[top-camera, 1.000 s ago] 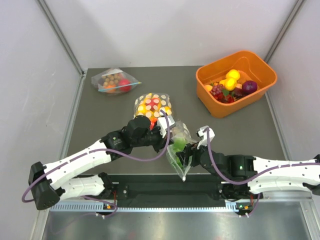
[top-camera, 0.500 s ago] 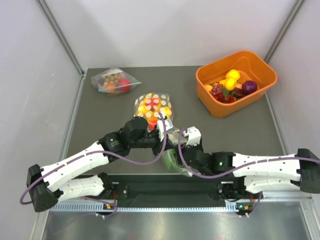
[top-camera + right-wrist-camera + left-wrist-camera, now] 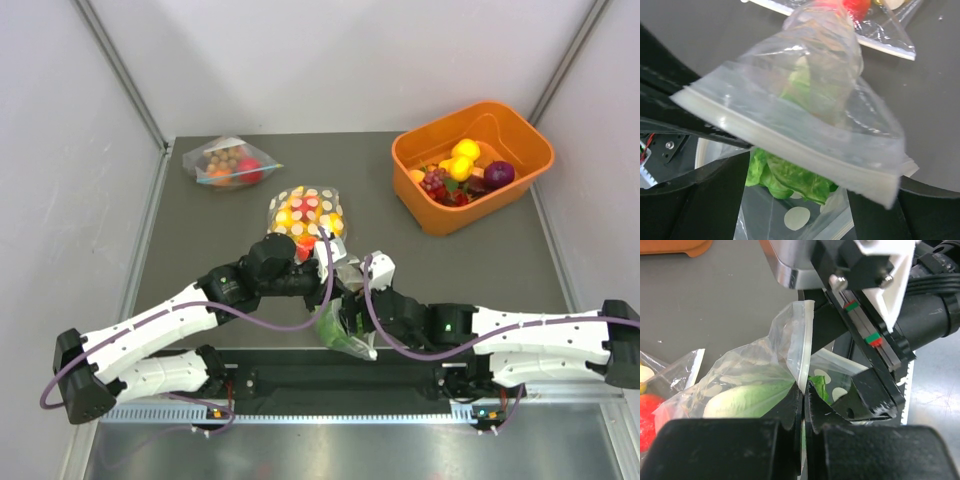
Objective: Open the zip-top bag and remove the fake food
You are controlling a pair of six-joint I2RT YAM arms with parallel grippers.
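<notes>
**Left gripper** (image 3: pixel 804 399): jaws fully closed, pinching the clear film of the zip-top bag (image 3: pixel 752 382) just under its zip strip. The film rises from the pinch and folds away ahead of the fingertips. The bag's body spreads to one side of them. The lettuce (image 3: pixel 742 402) lies inside the film, just beside the closed fingers.

**Right gripper** (image 3: pixel 795 175): jaws stand wide apart, one finger on each side of the bag. The zip strip runs slantwise across, ahead of the fingers. The green ruffled lettuce sits between the two fingers, behind the film, with a dotted panel below it. Whether either pad presses on the film or the lettuce cannot be told.

**Relation of the tools**: in the top view the two grippers meet nose to nose with the bag between them. In the left wrist view, one right finger shows just beyond the left fingertips.

**Surroundings**:
- A second dotted bag (image 3: pixel 306 210), holding yellow and red pieces, lies on the table (image 3: pixel 200 250) just beyond the left gripper's wrist.
- An orange bin (image 3: pixel 415 195) stands well beyond the right gripper.
- A plain clear bag (image 3: pixel 225 160) lies well beyond the left arm.
</notes>
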